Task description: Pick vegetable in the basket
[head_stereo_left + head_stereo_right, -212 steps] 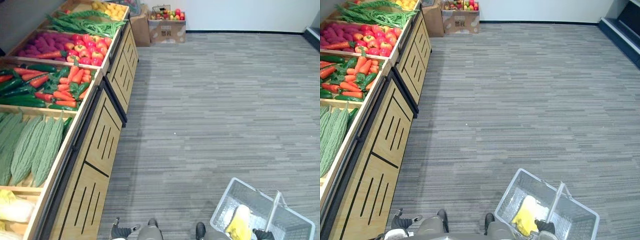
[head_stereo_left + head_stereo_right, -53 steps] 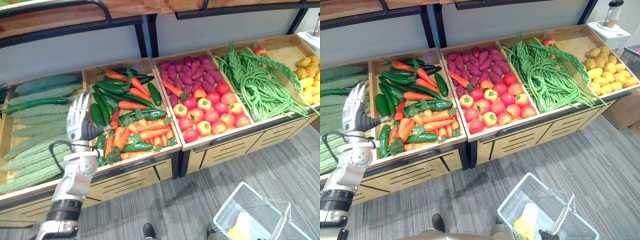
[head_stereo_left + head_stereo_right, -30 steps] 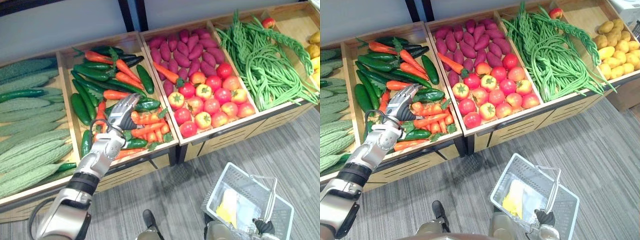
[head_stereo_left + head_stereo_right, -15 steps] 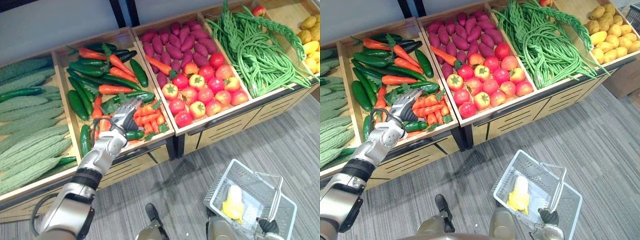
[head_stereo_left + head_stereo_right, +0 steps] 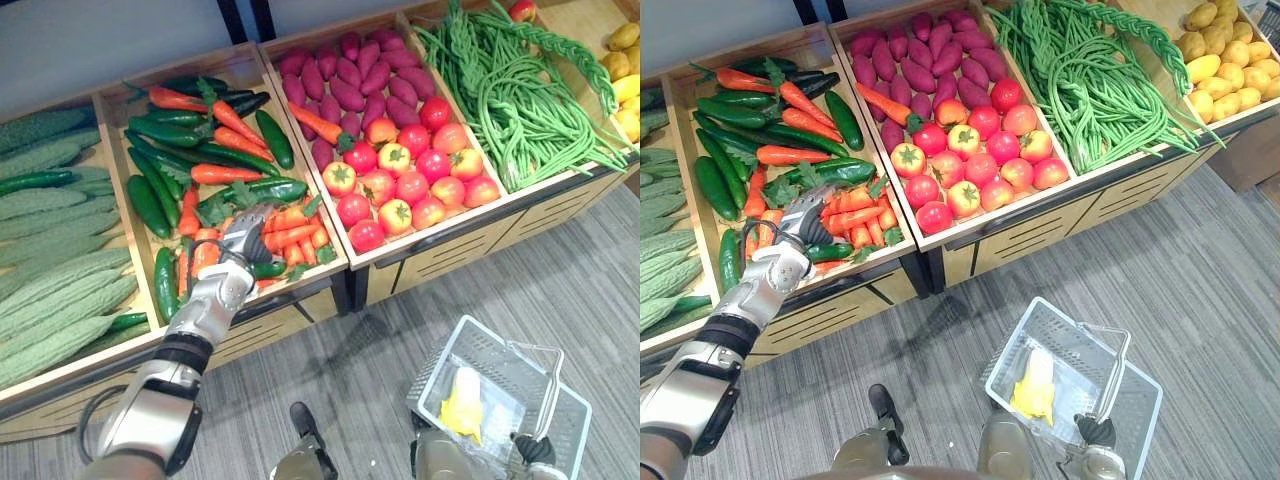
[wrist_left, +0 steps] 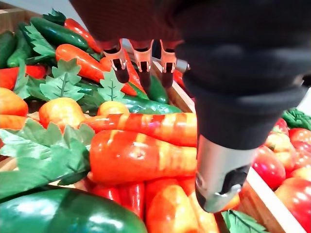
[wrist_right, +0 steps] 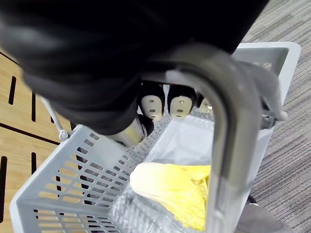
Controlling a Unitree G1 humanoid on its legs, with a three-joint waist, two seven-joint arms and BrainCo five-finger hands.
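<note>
The left hand [image 5: 240, 247] holds nothing, its fingers [image 6: 142, 60] straight and slightly apart, with the carrots [image 6: 141, 155] just beneath them. The right hand [image 7: 154, 104] is curled round the handle [image 7: 226, 160] of the basket [image 7: 63, 182]; a yellow leafy vegetable [image 7: 175, 187] lies inside, below those fingers.

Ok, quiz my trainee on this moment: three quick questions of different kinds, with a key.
1. True or false: the left hand is shut in a fist.
2. Which hand grips the basket handle? A left hand B right hand C neither
3. What lies in the basket?
Key: 1 false, its fingers are straight over the carrots; 2 B; 3 one yellow leafy vegetable.
</note>
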